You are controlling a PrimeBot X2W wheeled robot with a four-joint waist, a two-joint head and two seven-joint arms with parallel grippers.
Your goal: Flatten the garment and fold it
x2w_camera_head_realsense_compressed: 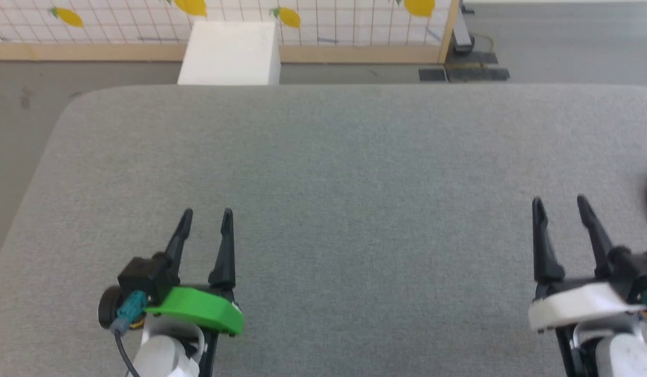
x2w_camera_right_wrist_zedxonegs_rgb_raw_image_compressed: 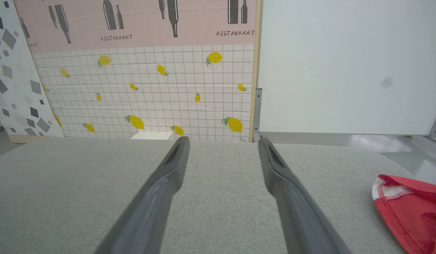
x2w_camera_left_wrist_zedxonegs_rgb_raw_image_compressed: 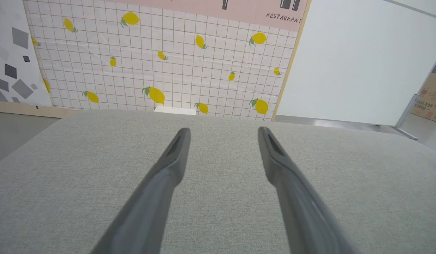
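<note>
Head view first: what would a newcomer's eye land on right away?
The bright red garment lies at the right edge of the grey fabric surface, right of the right claw. The left claw, with a green mount, and the right claw both sit open, holding nothing. A lemon-print wall stands behind.

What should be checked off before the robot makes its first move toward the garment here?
1. Jaws of the left gripper apart and holding nothing: ok.
2. Jaws of the right gripper apart and holding nothing: ok.
3. The garment located: ok, it lies on the grey surface, to the right of the right gripper and apart from it.
4. Whole garment in view for picking a grasp point: not ok, the picture edges cut it off.
5. Garment flat or bunched: cannot tell from the corner that shows.
</note>
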